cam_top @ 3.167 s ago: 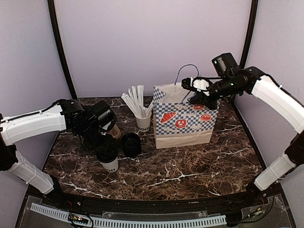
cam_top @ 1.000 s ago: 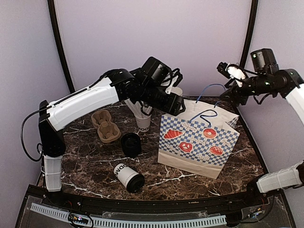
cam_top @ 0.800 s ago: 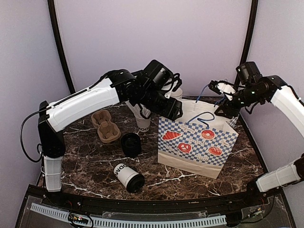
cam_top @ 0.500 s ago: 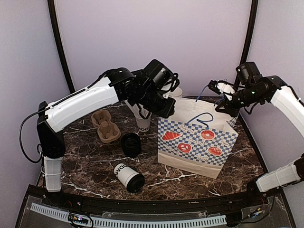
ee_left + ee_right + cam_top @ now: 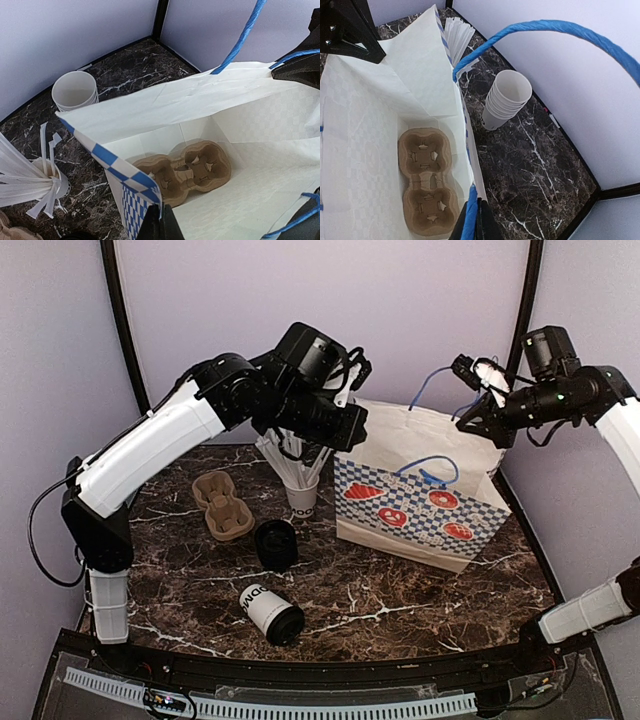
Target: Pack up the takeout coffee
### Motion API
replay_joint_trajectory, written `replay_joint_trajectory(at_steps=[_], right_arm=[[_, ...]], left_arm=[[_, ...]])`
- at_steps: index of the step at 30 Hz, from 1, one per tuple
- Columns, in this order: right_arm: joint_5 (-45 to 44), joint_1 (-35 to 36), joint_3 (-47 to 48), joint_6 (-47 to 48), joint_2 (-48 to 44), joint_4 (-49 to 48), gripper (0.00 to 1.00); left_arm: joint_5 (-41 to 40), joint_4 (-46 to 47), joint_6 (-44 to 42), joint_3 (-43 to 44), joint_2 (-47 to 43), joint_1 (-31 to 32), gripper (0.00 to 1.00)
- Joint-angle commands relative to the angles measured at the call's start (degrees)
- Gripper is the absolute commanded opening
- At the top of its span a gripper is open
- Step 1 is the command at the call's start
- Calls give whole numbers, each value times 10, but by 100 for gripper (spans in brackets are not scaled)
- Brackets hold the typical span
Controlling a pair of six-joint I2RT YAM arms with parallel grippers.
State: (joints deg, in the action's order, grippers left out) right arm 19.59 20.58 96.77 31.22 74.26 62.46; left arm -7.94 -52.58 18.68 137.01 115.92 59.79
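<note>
The takeout coffee (image 5: 266,611), a white paper cup with a black lid on it, lies on its side near the table's front left, away from both grippers. The paper bag (image 5: 420,495), white with blue checks, leans at centre right with its mouth held wide. My left gripper (image 5: 350,438) (image 5: 162,222) is shut on the bag's checked left rim (image 5: 125,175). My right gripper (image 5: 468,418) (image 5: 476,222) is shut on the opposite rim, beside the blue handle (image 5: 540,27). A brown cup carrier (image 5: 185,170) (image 5: 426,182) lies flat on the bag's floor.
A second brown carrier (image 5: 222,505) sits at the left of the marble table. A black round lid stack (image 5: 276,544) stands beside it. A cup of white straws (image 5: 300,490) (image 5: 30,175) stands left of the bag. Stacked white cups (image 5: 75,90) (image 5: 506,100) stand behind it.
Both grippers have closed on the bag's rim and risen. The bag's mouth is pulled wider and the bag has tipped and shifted back. The lying cup has not moved.
</note>
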Motion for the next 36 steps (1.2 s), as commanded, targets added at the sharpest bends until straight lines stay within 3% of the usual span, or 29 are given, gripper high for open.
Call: replay_joint_trajectory(at_steps=[1, 9, 27, 28, 29, 30, 31, 32, 33, 36], right_arm=[[19, -1, 70, -26, -5, 9, 0], [37, -1, 97, -36, 8, 20, 0], [29, -1, -35, -36, 29, -22, 0], [21, -1, -37, -37, 35, -27, 18], [6, -1, -38, -42, 41, -35, 38], [-11, -2, -36, -48, 43, -45, 49], [-22, -2, -33, -50, 42, -54, 56], [-28, -2, -29, -53, 39, -59, 63], [-30, -2, -23, -57, 36, -63, 69], [-13, -2, -8, -61, 21, -64, 78]], left_arm=[[12, 13, 11, 19, -53, -5, 0], [44, 21, 25, 19, -71, -10, 0], [115, 14, 77, -60, -67, -41, 2], [121, 15, 79, -66, -67, -47, 10], [120, 8, 81, -66, -65, -49, 31], [110, -4, 83, -63, -64, -55, 43], [98, -10, 79, -54, -64, -56, 70], [67, -23, 75, -49, -66, -58, 81], [53, -26, 65, -44, -72, -58, 91], [9, -16, 42, -58, -101, -57, 97]])
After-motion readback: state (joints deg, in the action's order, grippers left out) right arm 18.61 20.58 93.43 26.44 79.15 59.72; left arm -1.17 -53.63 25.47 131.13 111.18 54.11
